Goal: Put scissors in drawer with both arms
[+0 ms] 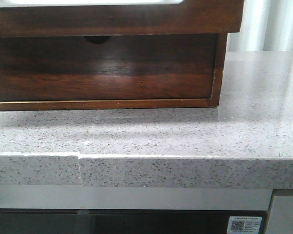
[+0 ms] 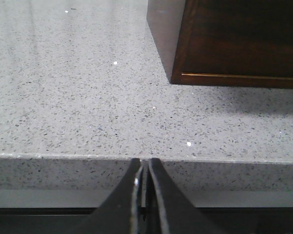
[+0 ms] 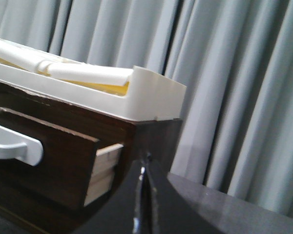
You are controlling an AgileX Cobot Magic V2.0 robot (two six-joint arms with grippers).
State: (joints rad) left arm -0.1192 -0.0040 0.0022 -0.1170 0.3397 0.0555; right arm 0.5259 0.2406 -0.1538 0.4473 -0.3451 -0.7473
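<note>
The drawer (image 1: 102, 68) is a wide dark brown glossy front with a half-round notch in its top edge, set inside the wooden cabinet frame (image 1: 219, 68) in the front view. It looks pushed in. The scissors are out of view in every frame. Neither gripper shows in the front view. My left gripper (image 2: 144, 162) is shut with nothing between its fingers, and hangs at the counter's front edge, well short of the cabinet's lower corner (image 2: 178, 78). My right gripper (image 3: 145, 158) is shut and empty, raised beside the cabinet's upper corner (image 3: 156, 131).
A speckled grey stone counter (image 1: 185, 131) carries the cabinet; its front edge (image 2: 63, 157) drops to a dark panel. In the right wrist view an upper drawer with a white handle (image 3: 17, 148) stands partly pulled out. A white tray (image 3: 151, 92) sits on top. Grey curtains (image 3: 234, 73) hang behind.
</note>
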